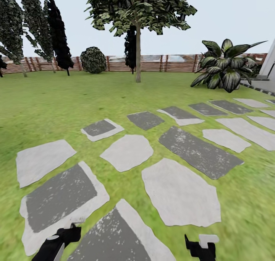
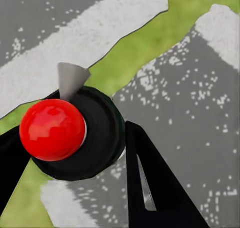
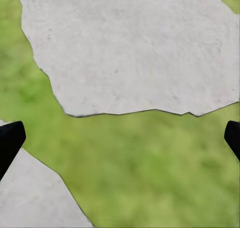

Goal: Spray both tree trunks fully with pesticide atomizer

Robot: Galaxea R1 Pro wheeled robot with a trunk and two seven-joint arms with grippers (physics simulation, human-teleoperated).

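The pesticide atomizer [image 2: 75, 138] sits low and left of centre in the left wrist view, seen end-on from above: a glossy red knob over a round black cap, with a small grey cone nozzle at the cap's upper edge pointing toward the top of the frame. Its long axis runs straight toward the camera, so the body below the cap is hidden. The left tool [image 2: 70, 173] holds it, with one black finger [image 2: 150, 183] tight against the cap at lower right and the other dark finger at the lower-left edge. Under it lie grey and whitish paving stones [image 2: 190, 97] and a strip of green grass.

The head view gives the wider garden: the lawn floor [image 1: 57, 100], stepping stones [image 1: 179, 192] across the lower half, a slatted brown fence [image 1: 152, 64] along the back, and one tree [image 1: 138, 51] at upper centre with a straight pale trunk [image 1: 138, 58] rising upright. Dark narrow trees stand at upper left, a broad-leaved plant [image 1: 223, 66] at right. The left tool shows as a dark shape at the bottom left edge, the right tool [image 1: 200, 247] at the bottom right.

In the right wrist view the right tool [image 3: 120, 138] is spread wide and holds nothing, its black fingertips [image 3: 10, 140] at the frame's left and right edges, over grass and a pale stone [image 3: 135, 47].
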